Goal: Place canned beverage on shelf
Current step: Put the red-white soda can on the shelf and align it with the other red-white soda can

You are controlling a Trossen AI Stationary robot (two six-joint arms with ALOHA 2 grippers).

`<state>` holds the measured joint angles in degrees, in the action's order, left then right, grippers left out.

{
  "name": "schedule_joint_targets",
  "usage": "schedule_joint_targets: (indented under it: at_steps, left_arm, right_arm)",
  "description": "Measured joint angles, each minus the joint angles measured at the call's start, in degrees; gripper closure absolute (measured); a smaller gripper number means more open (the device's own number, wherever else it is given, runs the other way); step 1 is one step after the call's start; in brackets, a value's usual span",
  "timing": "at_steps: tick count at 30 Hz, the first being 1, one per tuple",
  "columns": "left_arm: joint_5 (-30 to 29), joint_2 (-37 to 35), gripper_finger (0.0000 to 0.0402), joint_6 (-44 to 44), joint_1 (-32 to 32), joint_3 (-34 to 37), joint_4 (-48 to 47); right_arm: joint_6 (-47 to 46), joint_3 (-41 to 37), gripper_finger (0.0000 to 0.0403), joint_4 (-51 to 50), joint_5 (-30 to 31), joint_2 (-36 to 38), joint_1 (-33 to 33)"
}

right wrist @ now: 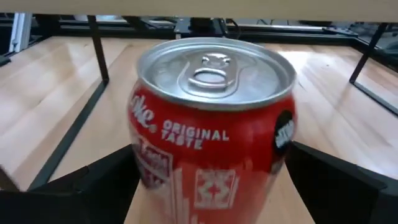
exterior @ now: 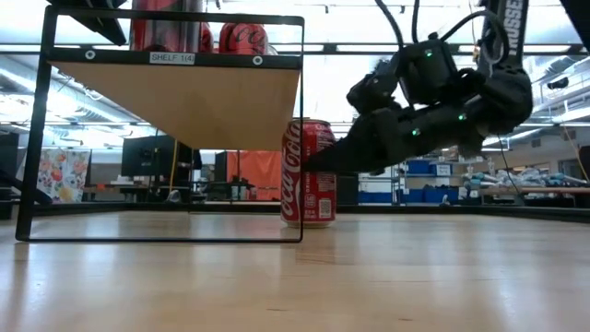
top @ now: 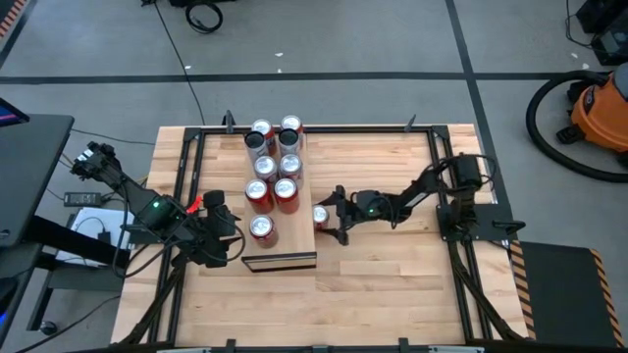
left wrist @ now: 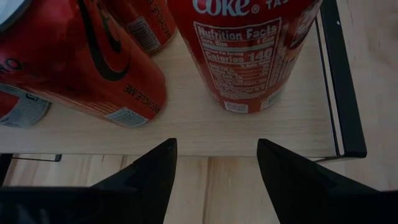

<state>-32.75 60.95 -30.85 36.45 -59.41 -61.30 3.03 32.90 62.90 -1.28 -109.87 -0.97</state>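
The shelf [top: 294, 237] is a pale wood board on a black frame [exterior: 301, 129], and several red cans [top: 275, 162] stand on it. One red Coca-Cola can [exterior: 309, 172] stands upright on the tabletop just beside the shelf's right long side [top: 321, 215]. My right gripper [right wrist: 211, 168] reaches in nearly level from the table's right, open, with a finger [right wrist: 93, 186] on either side of this can. My left gripper [left wrist: 217, 155] hangs open over the shelf's near left corner [top: 231, 243] and holds nothing. It looks down at the nearest can on the shelf [left wrist: 242, 50].
Black frame rails [top: 186, 196] run around the tabletop. The shelf's black legs [right wrist: 96, 50] stand to either side of the can. Bare tabletop [top: 392, 294] lies at the near right. An orange vacuum [top: 599, 108] sits on the floor beyond the table.
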Motion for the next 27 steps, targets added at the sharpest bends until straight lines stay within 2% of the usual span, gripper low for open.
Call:
schedule_joint_targets:
  at_steps: [6, 9, 12, 19, 23, 27]
  left_arm:
    - [0.0, 0.0, 0.0168, 0.0, 0.0, 0.0, 0.0]
    - [0.0, 0.0, 0.0168, 0.0, 0.0, 0.0, 0.0]
    - [0.0, 0.0, 0.0168, 0.0, 0.0, 0.0, 0.0]
    - [0.0, 0.0, 0.0168, 0.0, 0.0, 0.0, 0.2]
    - [0.0, 0.0, 0.0168, 0.0, 0.0, 0.0, 0.2]
    - [0.0, 0.0, 0.0168, -0.1, 0.0, 0.0, 0.2]
  right_arm:
    - [0.0, 4.6, 0.0009, 0.4, -1.4, -5.3, 0.1]
    - [-0.3, 5.6, 0.0014, -0.7, -1.3, -5.4, 0.1]
    - [-2.1, 5.6, 0.0035, -2.2, 1.3, -4.4, 0.1]
    - [-8.8, 5.7, 0.0097, -6.6, 9.1, -3.2, 2.1]
    - [-12.3, 5.8, 0.0097, -7.9, 18.3, -3.1, 6.5]
    - [-15.4, 5.7, 0.0077, -8.7, 28.6, -3.1, 12.0]
